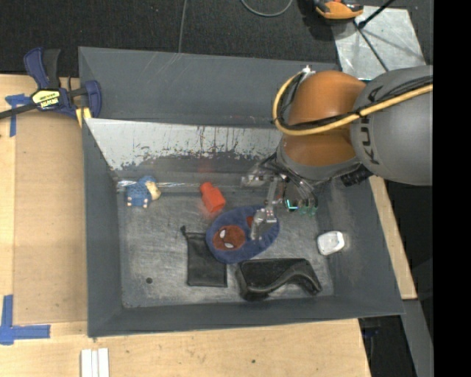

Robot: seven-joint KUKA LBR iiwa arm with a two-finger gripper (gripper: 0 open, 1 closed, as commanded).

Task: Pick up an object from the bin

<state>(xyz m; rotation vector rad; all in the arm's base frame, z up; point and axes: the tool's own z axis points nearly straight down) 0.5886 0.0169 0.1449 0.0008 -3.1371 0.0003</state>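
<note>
Black matte surface (125,26) behind the bin (221,81). A thin pale cable (182,29) runs straight down across it, and a dark cable loop (266,14) sits at the top edge. Crinkled grey sheet (397,40) at upper right, brightly lit. Dark floor (390,346) at lower right. Small white ridged piece (94,362) at lower left.

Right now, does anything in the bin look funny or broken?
Nothing looks broken or spilled. The blue disc, black pad and black curved piece lie bunched together, touching, with the gripper over the disc's right edge.
</note>
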